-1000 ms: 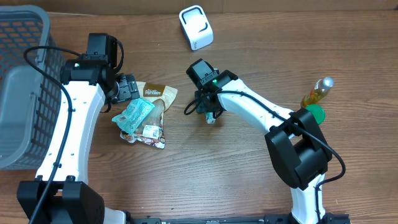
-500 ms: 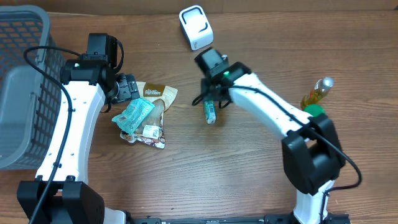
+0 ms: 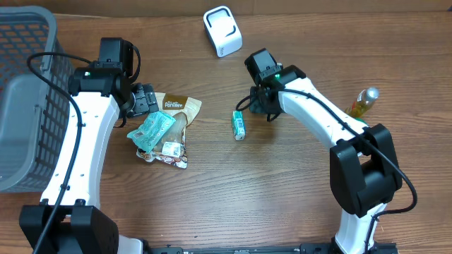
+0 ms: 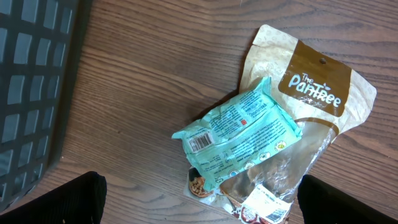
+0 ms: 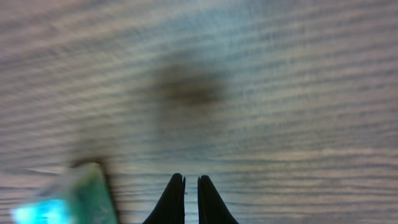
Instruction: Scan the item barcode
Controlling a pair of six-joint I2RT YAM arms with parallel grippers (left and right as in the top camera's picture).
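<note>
Wooden tabletop: teal box lies loose mid-table. Right jaws, over it second ago, now together, empty, near box on far-right side. Left jaws apart above snack packs. Basket at left edge. Scanner farthest.

Right wrist view was blurred throughout, green pack smeared and cut by the lower edge; in left wrist view, basket ran off the left edge, pouch half covered by teal pack, left fingers showed tips only.
</note>
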